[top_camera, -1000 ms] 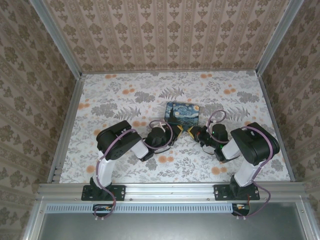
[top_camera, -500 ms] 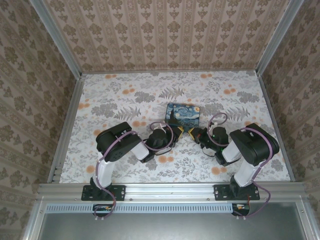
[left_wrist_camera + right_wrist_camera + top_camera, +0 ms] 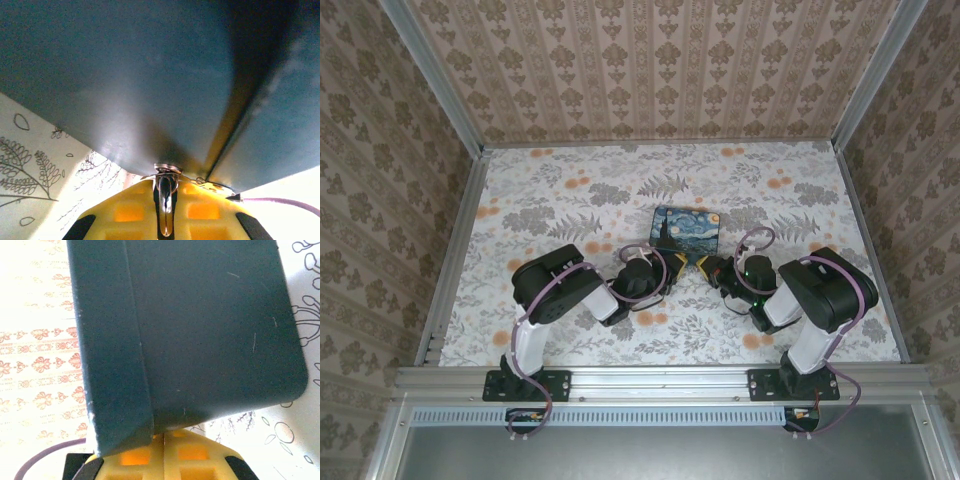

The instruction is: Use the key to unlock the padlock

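Left hand (image 3: 677, 262) clamps a thin silvery metal key (image 3: 165, 197); right hand (image 3: 702, 265) pressed together. Both meet the night-sky painted box (image 3: 684, 229) at its 6 o'clock edge; floral bench (image 3: 570, 190) open beyond.

I'm seeing bare floral table (image 3: 550, 195) lying open left, right and behind the painted box (image 3: 685, 227), leaving a gripper room to pass. At the box's near edge the left gripper (image 3: 677, 263) and right gripper (image 3: 704, 265) are crowding together, nearly touching. A dark teal face (image 3: 125, 75) is blocking straight ahead of both. Walls (image 3: 650, 70) are hemming in three sides.
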Motion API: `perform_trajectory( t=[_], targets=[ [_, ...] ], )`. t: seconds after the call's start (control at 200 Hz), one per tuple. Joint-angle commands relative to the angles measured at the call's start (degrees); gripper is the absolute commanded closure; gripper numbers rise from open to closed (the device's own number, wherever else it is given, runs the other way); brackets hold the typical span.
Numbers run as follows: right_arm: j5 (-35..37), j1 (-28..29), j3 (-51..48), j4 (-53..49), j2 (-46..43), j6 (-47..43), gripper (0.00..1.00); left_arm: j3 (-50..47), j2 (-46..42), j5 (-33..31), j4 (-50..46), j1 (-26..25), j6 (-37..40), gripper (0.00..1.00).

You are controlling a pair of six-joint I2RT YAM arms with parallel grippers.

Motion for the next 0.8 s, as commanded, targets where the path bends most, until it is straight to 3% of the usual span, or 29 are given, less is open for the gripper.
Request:
perform_trajectory(
  t=[0.0,0.225,0.795],
  targets=[
    [0.01,1.35,-1.06,0.89,-0.73,-2.76,1.00,1.77,-3.74,3.07,4.79,-2.30,-1.15,1.00],
    [-1.48,1.39,-1.25,1.16,-3.49,-9.05,1.00,2.82,-3.92,3.04,4.79,-2.28,-1.82,1.00],
    [0.94,1.37,-1.68,0.50,-3.29,-6.98,1.00,4.62,-4.18,1.64,4.82,-2.38,-2.61,1.00]
  ],
)
